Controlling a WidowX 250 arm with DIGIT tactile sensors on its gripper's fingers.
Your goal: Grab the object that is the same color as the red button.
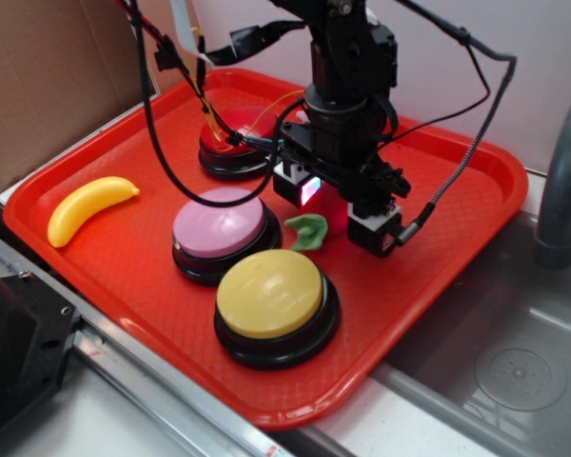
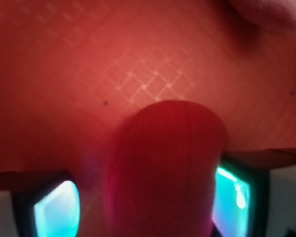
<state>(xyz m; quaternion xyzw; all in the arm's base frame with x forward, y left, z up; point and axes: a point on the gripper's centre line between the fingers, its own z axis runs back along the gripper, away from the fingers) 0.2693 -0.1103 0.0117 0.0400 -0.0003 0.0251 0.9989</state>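
Note:
The object, a dark-red ball (image 1: 335, 217) with a green felt leaf (image 1: 307, 231), rests on the red tray (image 1: 124, 276) just right of the pink button. My gripper (image 1: 338, 209) is lowered over it, one finger on each side. In the wrist view the ball (image 2: 167, 168) fills the space between the glowing pads (image 2: 56, 210). The right pad sits against the ball and a strip of tray shows between the ball and the left pad, so the jaws stand open around it. The red button (image 1: 230, 143) stands behind, partly covered by cables.
A pink-topped button (image 1: 219, 224) and a yellow-topped button (image 1: 269, 293) stand in front of the ball. A yellow banana (image 1: 88, 208) lies at the tray's left. A metal sink (image 1: 514, 371) and a grey pipe (image 1: 561, 181) are on the right, with cardboard (image 1: 48, 67) at back left.

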